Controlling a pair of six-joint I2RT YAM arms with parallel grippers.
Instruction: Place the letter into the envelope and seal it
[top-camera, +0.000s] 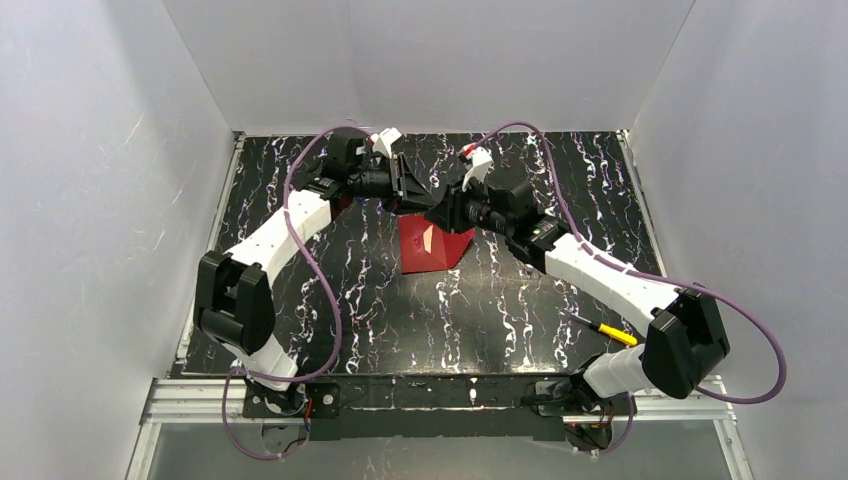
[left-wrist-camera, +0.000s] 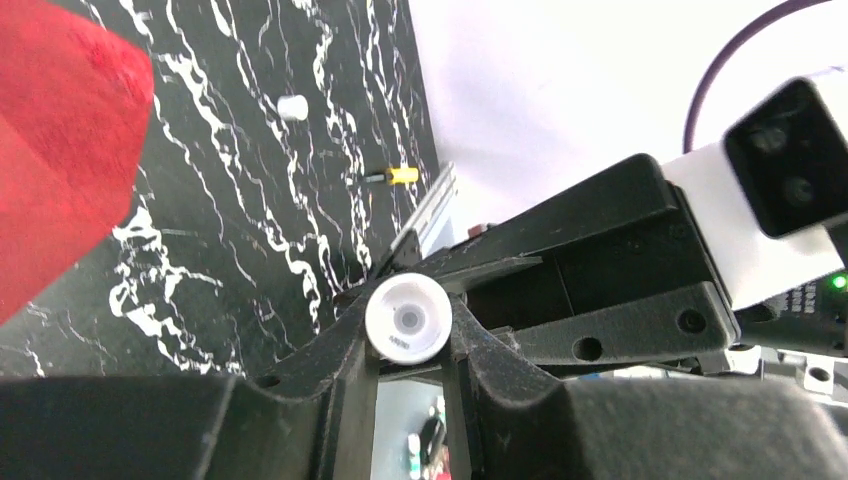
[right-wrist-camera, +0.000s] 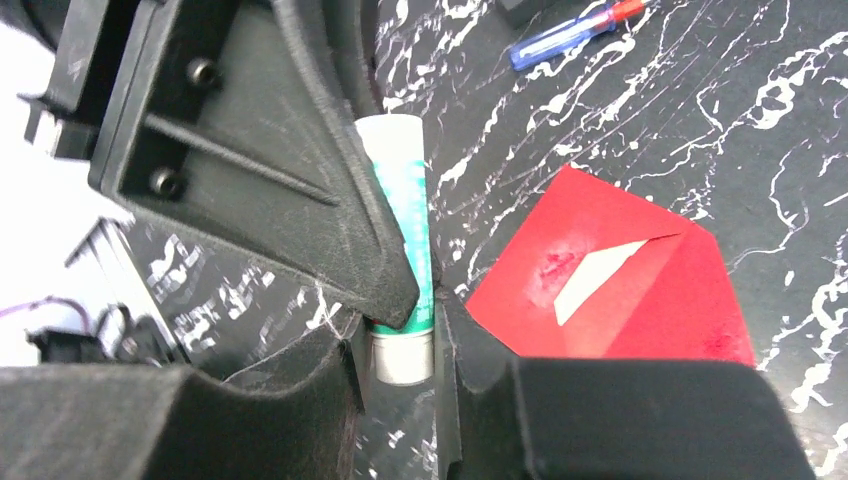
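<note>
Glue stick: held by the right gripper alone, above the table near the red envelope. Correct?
Not alone. Both hold the glue stick: the left wrist view shows its white end pinched in the left gripper, and the right gripper clamps the other end. It is above the table, near the red envelope.

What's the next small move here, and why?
Probably open the right gripper to regrip the glue stick. Both are shut on it. The envelope lies unsealed, flap open, with the letter showing inside, so glue likely comes next.
</note>
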